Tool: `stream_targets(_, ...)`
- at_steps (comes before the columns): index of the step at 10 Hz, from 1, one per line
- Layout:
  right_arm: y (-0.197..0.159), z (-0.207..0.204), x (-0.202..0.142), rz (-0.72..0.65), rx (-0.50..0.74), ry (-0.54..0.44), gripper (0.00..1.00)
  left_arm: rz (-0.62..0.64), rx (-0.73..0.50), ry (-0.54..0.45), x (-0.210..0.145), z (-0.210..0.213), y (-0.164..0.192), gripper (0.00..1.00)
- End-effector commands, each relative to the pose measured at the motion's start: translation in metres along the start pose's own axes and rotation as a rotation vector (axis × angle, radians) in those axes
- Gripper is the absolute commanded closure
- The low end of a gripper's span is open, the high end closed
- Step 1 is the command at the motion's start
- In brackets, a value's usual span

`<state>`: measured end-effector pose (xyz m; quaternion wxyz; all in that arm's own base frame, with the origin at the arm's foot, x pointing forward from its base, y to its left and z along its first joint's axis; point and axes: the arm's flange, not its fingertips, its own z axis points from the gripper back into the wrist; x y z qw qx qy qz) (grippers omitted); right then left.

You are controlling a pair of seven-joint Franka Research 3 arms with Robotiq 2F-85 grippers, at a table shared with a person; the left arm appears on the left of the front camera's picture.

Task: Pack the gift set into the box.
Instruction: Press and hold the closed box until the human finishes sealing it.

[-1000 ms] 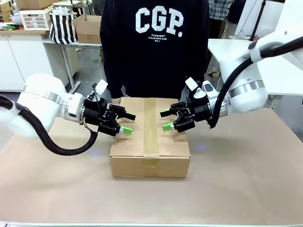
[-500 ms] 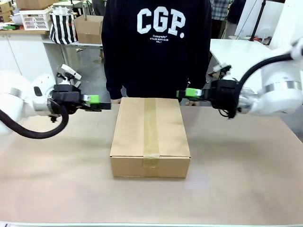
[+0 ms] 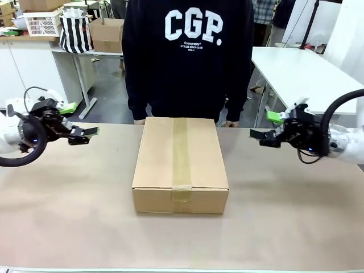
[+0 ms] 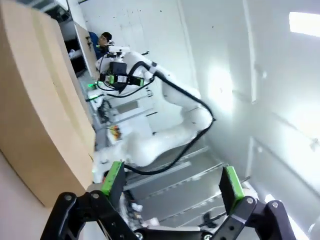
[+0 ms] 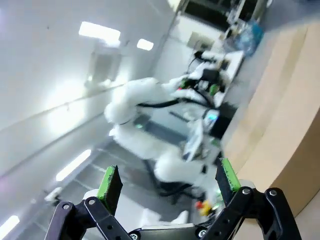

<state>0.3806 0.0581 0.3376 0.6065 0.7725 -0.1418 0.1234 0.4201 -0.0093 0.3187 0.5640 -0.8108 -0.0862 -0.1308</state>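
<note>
**Box sealed at centre; both arms out wide**

Left gripper [image 3: 78,119]: near the left table edge, well apart from the box, fingers spread, nothing between them. Left wrist view confirms the green pads [image 4: 113,177] stand apart with only open room between.

The box [image 3: 180,164]: centre of the table [image 3: 74,216], flaps down, a strip of tape [image 3: 181,152] along the top seam and over the front face. A person [image 3: 187,57] stands just behind its far edge.

Right gripper [image 3: 274,125]: near the right edge, also clear of the box, fingers spread and empty; same in the right wrist view [image 5: 166,186].

Judgement: packing looks finished, arms clearing away. To do this well, hold both grippers high and wide, avoid sweeping across the carton or toward the person, and leave the box square where it sits.
</note>
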Motion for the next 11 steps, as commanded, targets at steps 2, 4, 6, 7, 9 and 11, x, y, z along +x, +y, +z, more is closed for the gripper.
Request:
stream_targets(2,0.0,0.0,0.0,0.0,0.0,0.0,0.0,-0.087,0.03,0.022,0.006,-0.018,0.001,0.0)
stream_targets(4,0.0,0.0,0.0,0.0,0.0,0.0,0.0,-0.087,0.03,0.022,0.006,-0.018,0.001,0.0)
stream_targets(6,0.0,0.0,0.0,0.0,0.0,0.0,0.0,-0.087,0.03,0.022,0.006,-0.018,0.001,0.0)
stream_targets(7,0.0,0.0,0.0,0.0,0.0,0.0,0.0,-0.087,0.03,0.022,0.006,-0.018,0.001,0.0)
stream_targets(9,0.0,0.0,0.0,0.0,0.0,0.0,0.0,-0.087,0.03,0.022,0.006,-0.018,0.001,0.0)
stream_targets(11,0.0,0.0,0.0,0.0,0.0,0.0,0.0,-0.087,0.03,0.022,0.006,-0.018,0.001,0.0)
